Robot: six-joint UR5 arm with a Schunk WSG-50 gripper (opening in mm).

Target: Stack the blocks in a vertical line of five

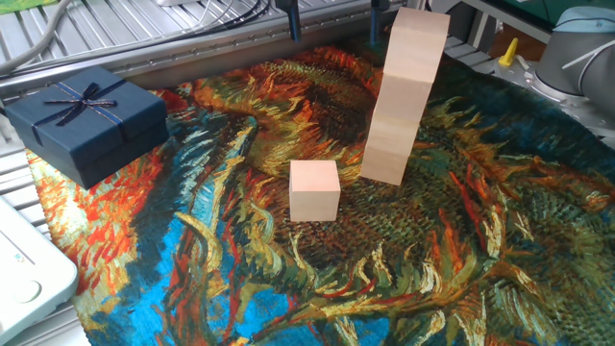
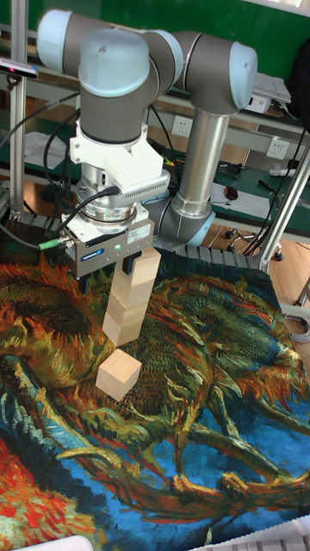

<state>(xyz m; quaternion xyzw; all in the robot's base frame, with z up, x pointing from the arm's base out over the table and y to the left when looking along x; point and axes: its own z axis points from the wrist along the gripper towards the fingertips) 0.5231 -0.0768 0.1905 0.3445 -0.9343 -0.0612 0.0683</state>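
Observation:
A tall stack of several pale wooden blocks (image 1: 404, 96) stands on the painted cloth (image 1: 480, 240). A single loose block (image 1: 314, 189) lies just front-left of the stack's foot, apart from it. My gripper (image 1: 332, 29) hangs high above the cloth, left of the stack's top. Only its two dark fingertips (image 1: 291, 21) show at the top edge of the fixed view. They stand wide apart with nothing between them. In the tall fixed view the gripper (image 2: 108, 269) hangs open in front of the upper stack (image 2: 131, 301), above the loose block (image 2: 118, 375).
A navy gift box (image 1: 86, 120) with a ribbon bow sits at the cloth's back left. A white device (image 1: 29, 274) lies at the front left. Metal rails and cables run along the back. The arm's base (image 1: 577, 48) stands at the back right.

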